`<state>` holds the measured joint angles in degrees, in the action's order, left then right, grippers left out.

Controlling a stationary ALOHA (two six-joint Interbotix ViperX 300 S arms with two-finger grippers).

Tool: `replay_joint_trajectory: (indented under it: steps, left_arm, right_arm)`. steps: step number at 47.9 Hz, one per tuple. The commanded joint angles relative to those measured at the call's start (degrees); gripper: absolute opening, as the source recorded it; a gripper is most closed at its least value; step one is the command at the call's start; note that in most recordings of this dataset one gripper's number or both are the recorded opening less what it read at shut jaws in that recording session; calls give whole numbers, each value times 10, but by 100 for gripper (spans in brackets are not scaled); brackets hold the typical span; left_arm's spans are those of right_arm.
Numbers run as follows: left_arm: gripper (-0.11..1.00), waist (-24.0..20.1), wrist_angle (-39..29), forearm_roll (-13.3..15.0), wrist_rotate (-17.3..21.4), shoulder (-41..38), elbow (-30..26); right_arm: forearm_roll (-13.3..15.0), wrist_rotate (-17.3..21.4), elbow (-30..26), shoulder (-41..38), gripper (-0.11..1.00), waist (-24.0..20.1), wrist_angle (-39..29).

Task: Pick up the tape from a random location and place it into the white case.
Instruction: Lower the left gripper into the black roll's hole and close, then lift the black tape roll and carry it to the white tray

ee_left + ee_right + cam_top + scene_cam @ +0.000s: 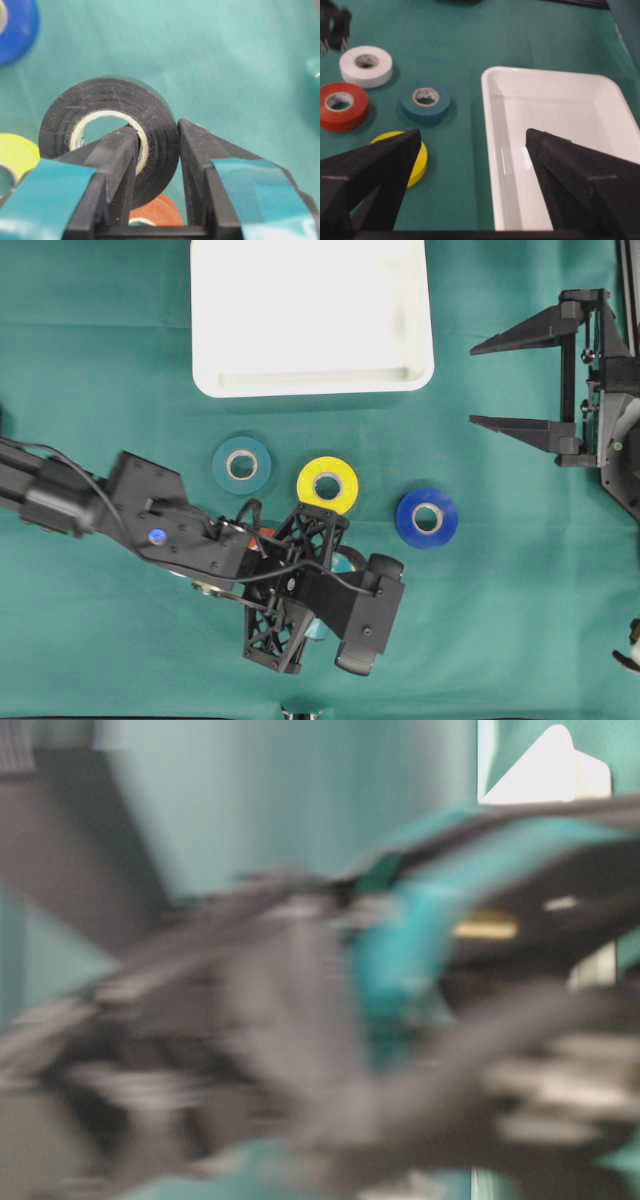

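We list: black tape (107,132), roughly flat, pinched through its wall by our left gripper (157,145), one jaw inside the core, one outside, above the green cloth (225,65). Our right gripper (495,383) stands wide apart, holding nothing. White case (312,380) lies well apart; yellow (327,483), blue (427,517), teal (242,464), orange (152,212) rolls nearby

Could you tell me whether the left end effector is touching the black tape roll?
Touching: in the left wrist view the left end effector clamps the black tape roll's wall, one finger inside its core, one outside.
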<state>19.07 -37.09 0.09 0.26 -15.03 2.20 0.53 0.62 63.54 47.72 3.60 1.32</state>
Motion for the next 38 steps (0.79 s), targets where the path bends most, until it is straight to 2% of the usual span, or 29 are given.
replay_joint_trajectory:
  steps: [1, 17, 38]
  left_arm:
    - [20, -1, -12, -2, 1, 37, -27]
    - [20, -1, -128, -11, 4, 45, -112]
    - [20, -9, -147, -11, 17, 96, -131]
  right_arm:
    - [1, 1, -9, 0, 92, 0, 2]
    - [1, 1, -9, 0, 92, 0, -5]
    - [0, 1, -10, 2, 92, 0, -17]
